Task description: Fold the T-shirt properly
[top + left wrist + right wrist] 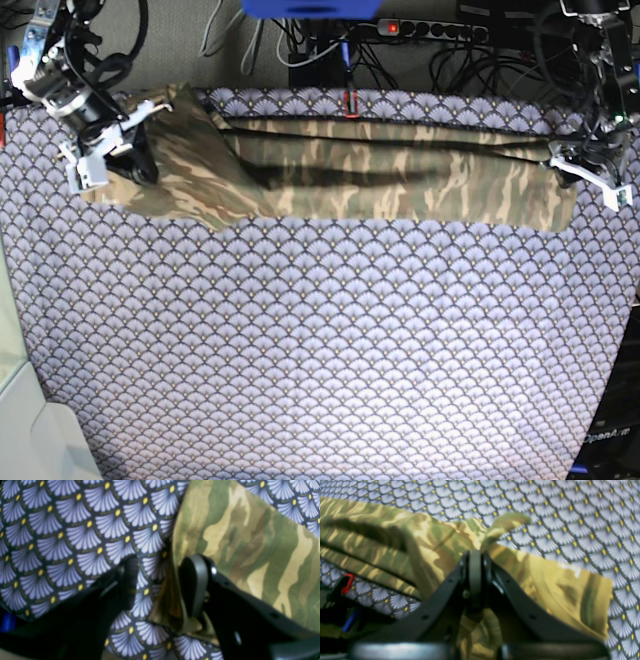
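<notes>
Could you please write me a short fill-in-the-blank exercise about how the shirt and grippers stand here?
1. The T-shirt is printed in a ____ pattern.
2. The right gripper is ____ on the shirt's cloth.
3. The shirt lies stretched along the ____ edge of the tablecloth in the base view.
4. A fold of cloth hangs between the left gripper's ____ jaws.

Missing words: camouflage; shut; top; parted

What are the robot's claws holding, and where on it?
The right claw is shut on a bunched bit of the T-shirt at one end. The left claw stands open around the edge at the other end, not pinching it.
</notes>
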You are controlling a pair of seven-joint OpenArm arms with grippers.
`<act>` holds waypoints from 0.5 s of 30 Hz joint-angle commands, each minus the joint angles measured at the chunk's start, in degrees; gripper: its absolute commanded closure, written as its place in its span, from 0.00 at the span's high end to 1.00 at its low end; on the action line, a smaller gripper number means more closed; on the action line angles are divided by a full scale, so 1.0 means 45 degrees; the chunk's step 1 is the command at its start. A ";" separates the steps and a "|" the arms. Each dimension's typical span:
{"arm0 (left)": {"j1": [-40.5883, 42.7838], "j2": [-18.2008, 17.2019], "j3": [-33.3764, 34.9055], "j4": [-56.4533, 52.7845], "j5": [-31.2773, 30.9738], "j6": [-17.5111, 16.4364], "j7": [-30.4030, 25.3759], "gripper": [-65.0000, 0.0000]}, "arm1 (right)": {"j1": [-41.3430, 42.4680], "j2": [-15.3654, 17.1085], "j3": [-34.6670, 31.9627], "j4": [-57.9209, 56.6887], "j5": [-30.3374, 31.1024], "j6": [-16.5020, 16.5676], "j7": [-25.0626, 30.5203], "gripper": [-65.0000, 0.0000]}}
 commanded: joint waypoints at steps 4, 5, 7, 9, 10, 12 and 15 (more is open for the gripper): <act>-0.0071 -0.0259 -0.0119 0.0177 -0.0015 0.0085 -0.0215 0.46 | -0.0200 -0.0218 0.0614 0.0200 0.0222 0.0037 0.0372 0.00; -0.0071 -0.0259 -0.0119 0.0177 -0.0015 0.0085 -0.0215 0.46 | -0.0200 -0.0296 0.0731 0.0200 0.0300 0.0037 0.0372 0.00; -0.0071 -0.0259 -0.0119 0.0177 -0.0015 0.0085 -0.0215 0.46 | -0.0376 -0.0354 0.1082 0.0200 0.0769 0.0037 0.0293 0.00; -0.0071 -0.0259 -0.0119 0.0177 -0.0015 0.0085 -0.0215 0.46 | -0.0669 -0.0354 0.1219 0.0200 0.1452 0.0037 0.0352 0.00; -0.0071 -0.0259 -0.0119 0.0177 -0.0015 0.0085 -0.0215 0.46 | -0.0767 -0.0354 0.1239 0.0200 0.1609 0.0037 0.0352 0.00; -0.0071 -0.0259 -0.0119 0.0177 -0.0015 0.0085 -0.0215 0.46 | -0.0884 -0.0354 0.1180 0.0200 0.1667 0.0037 0.0352 0.00; -0.0071 -0.0259 -0.0119 0.0177 -0.0015 0.0085 -0.0215 0.46 | -0.0903 -0.0569 0.1141 0.0181 0.1687 0.0037 0.0274 0.00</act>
